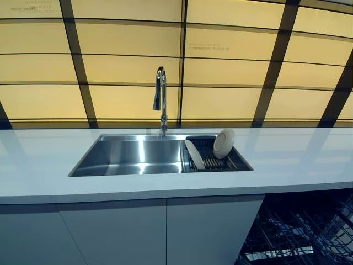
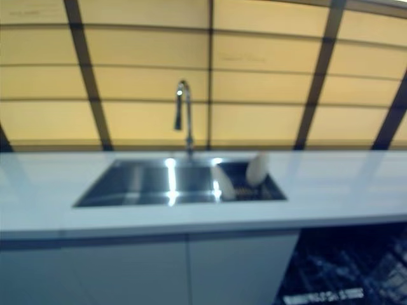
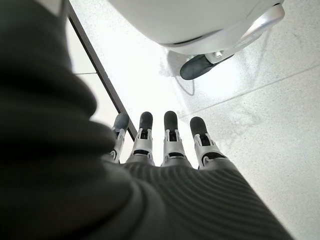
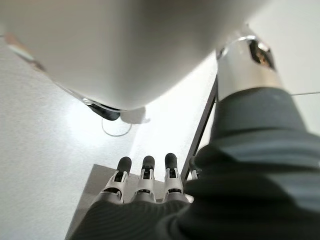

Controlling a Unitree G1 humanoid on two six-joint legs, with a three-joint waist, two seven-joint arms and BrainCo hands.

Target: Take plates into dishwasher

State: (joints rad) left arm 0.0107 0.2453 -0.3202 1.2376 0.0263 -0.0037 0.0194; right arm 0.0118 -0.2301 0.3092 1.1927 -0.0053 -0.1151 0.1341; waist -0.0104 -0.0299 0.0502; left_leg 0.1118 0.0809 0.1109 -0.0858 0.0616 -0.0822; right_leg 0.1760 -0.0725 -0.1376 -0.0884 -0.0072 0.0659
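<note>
Two white plates stand in a dark rack in the right part of the steel sink [image 1: 110, 160]: a round plate [image 1: 223, 143] leaning upright at the back, and another plate [image 1: 194, 154] tilted on edge to its left. The open dishwasher [image 1: 300, 232] with its wire racks shows below the counter at the lower right. Neither hand appears in the eye views. My left hand [image 3: 167, 150] hangs with straight fingers pointing at the pale floor, holding nothing. My right hand [image 4: 145, 187] hangs the same way, fingers straight and empty.
A tall chrome tap [image 1: 160, 96] rises behind the sink. The white counter [image 1: 44, 165] runs the full width, with grey cabinet doors [image 1: 116, 234] below it. A yellow panelled wall with dark bars stands behind.
</note>
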